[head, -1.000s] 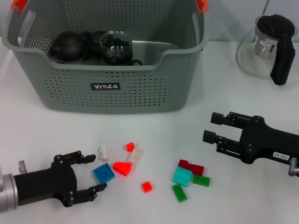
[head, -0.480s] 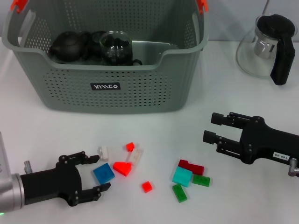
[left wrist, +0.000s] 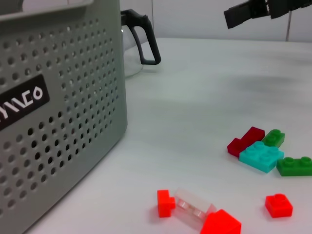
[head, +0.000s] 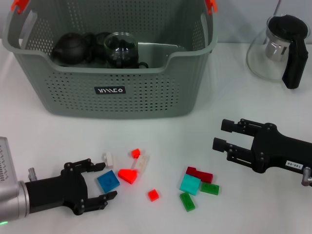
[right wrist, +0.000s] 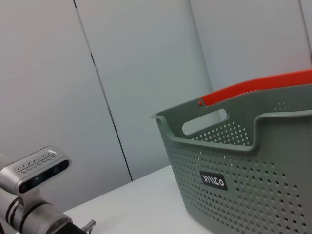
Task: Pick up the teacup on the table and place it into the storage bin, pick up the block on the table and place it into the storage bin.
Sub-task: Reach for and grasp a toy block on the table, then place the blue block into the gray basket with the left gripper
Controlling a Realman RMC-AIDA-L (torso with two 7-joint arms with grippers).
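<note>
Teaware already inside storage bin [head: 117, 92]; no teacup visible on table. Blocks not yet binned. Left gripper [head: 96, 187] in front of bin, fingers spread around blue block [head: 107, 181], not clamped. Right gripper [head: 227, 135] idle front-right of bin, fingers apart, empty.

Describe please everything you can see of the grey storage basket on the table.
The large grey perforated plastic basket stands upright on the white table, at its far side. Its walls are full of small round holes, its two handles carry orange tips, and a small black label sits on the front wall. Inside lie a dark teapot and a glass cup. Neither pincer touches it.
</note>
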